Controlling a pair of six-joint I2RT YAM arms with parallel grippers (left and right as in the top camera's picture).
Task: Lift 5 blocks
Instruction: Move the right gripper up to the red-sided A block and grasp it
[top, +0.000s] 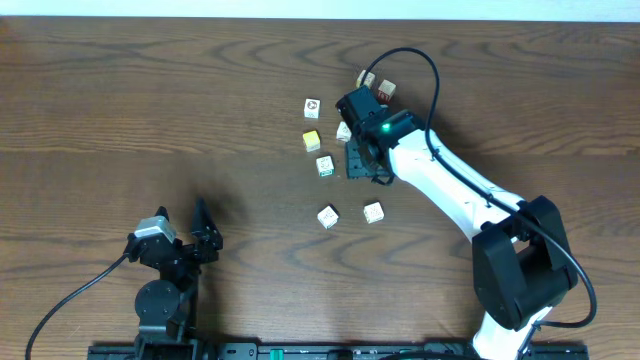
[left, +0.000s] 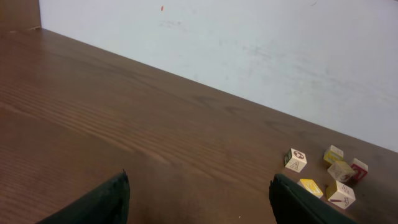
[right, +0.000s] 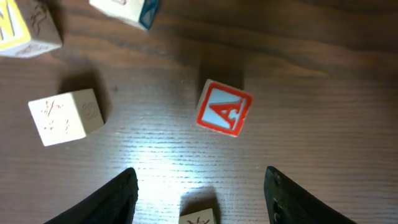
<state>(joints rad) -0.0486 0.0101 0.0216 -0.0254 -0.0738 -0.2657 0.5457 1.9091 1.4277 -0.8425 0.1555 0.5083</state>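
Small wooden blocks lie scattered right of the table's middle: a white one (top: 312, 106), a green-trimmed one (top: 324, 166), two cream ones (top: 327, 216) (top: 373, 211), and two near the far side (top: 387, 89). My right gripper (top: 354, 106) hangs over this cluster, open. In the right wrist view a red-framed "A" block (right: 224, 107) lies ahead of the right gripper (right: 199, 171). A cream block (right: 65, 116) sits to the left. Another block (right: 199, 217) rests on the table between the fingers, touching neither. My left gripper (top: 183, 218) (left: 200, 176) is open and empty, far from the blocks.
A yellow-topped whitish cube (top: 311, 140) sits among the blocks, also seen in the left wrist view. The right arm (top: 450, 185) stretches diagonally from the front right. A pale wall (left: 249, 43) borders the table's far edge.
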